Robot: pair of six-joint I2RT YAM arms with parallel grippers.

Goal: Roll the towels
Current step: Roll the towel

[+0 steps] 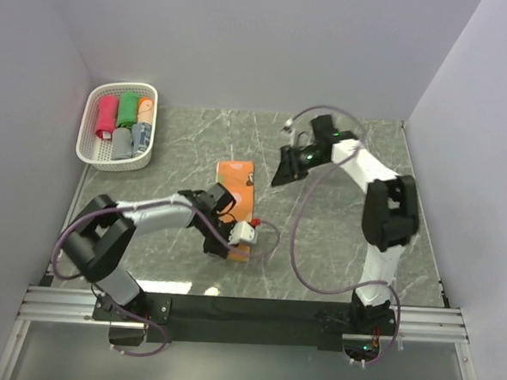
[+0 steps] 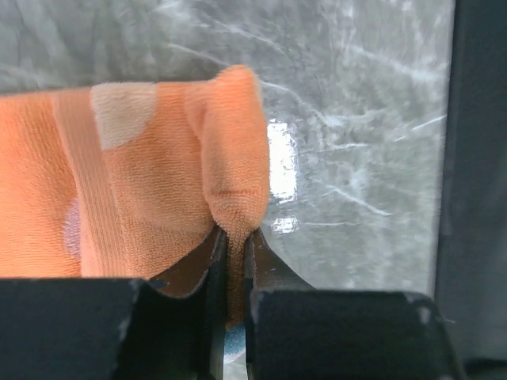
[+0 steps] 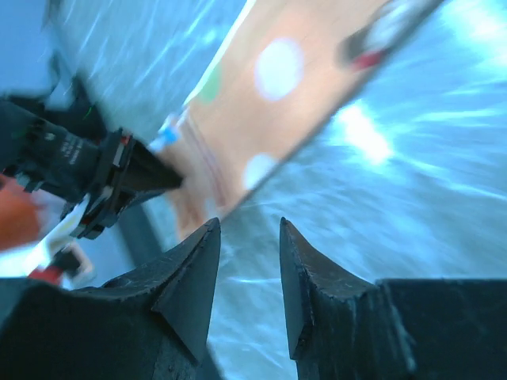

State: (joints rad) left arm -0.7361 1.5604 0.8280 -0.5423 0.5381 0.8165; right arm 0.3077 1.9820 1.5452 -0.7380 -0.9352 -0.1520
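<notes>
Where the orange towel (image 1: 237, 182) lies lengthwise on the middle of the marbled worktop (image 1: 345, 239), its far end is spread flat and its near end is gathered at the left tool (image 2: 235, 237). The cloth carries pale round spots. In the left wrist view a raised fold at the towel's edge sits between the two dark fingers (image 2: 198, 277), which press it from both sides; the left tool is clamped on the orange towel, with only cloth between the fingers. The right tool (image 1: 281, 169) hangs just to the right of the towel's far end and is apart from the cloth. It does not touch the worktop. In the right wrist view, which is blurred, its fingers (image 3: 190, 269) stand apart with nothing between them, and the towel runs diagonally beyond them. At the far left corner of the worktop, well apart from the orange towel, a white perforated basket (image 1: 90, 152) holds the rolls (image 1: 127, 109): pink-red, green and orange in the far row, two grey ones in the near row. Plain pale walls (image 1: 262, 44) enclose the worktop on three sides.
</notes>
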